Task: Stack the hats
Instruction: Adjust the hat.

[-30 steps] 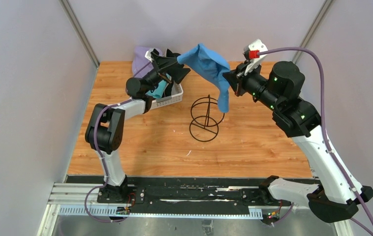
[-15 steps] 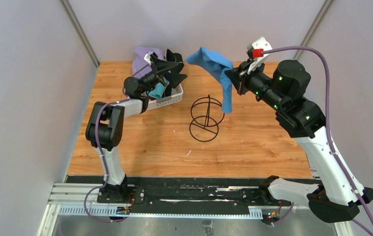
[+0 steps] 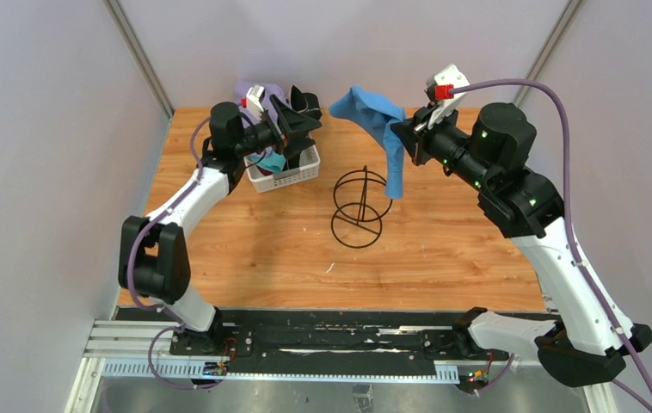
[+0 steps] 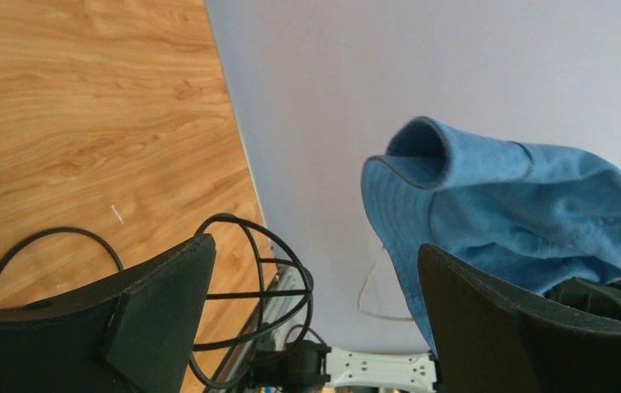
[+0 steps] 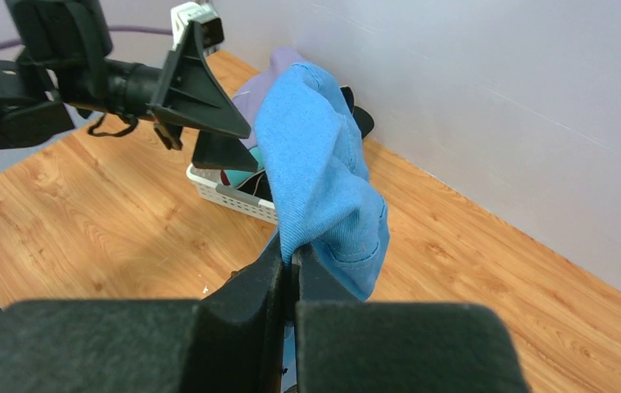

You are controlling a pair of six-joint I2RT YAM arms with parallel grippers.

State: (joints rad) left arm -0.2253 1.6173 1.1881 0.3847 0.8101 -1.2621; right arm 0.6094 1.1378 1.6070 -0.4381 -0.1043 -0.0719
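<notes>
Right wrist view shows the right gripper (image 5: 293,274) with its jaws pinched tight on a fold of the blue hat (image 5: 315,164), which hangs from them in the air. From the top view this hat dangles over the far right part of the wire stand (image 3: 359,209); whether its lower tip touches the wire I cannot tell. The left gripper (image 3: 298,119) has its jaws spread wide and holds nothing. It hovers over the white basket (image 3: 292,178) at the far left of the table (image 3: 443,249), pointing right toward the blue hat. A lavender hat (image 3: 249,96) and a teal hat (image 3: 274,162) lie in or on the basket. Any other hats there are hidden or too dark to tell apart.

No hat sits on the stand, so stacking looks barely begun. One hat is lifted but not yet set down. The basket's hats all seem left to move.
</notes>
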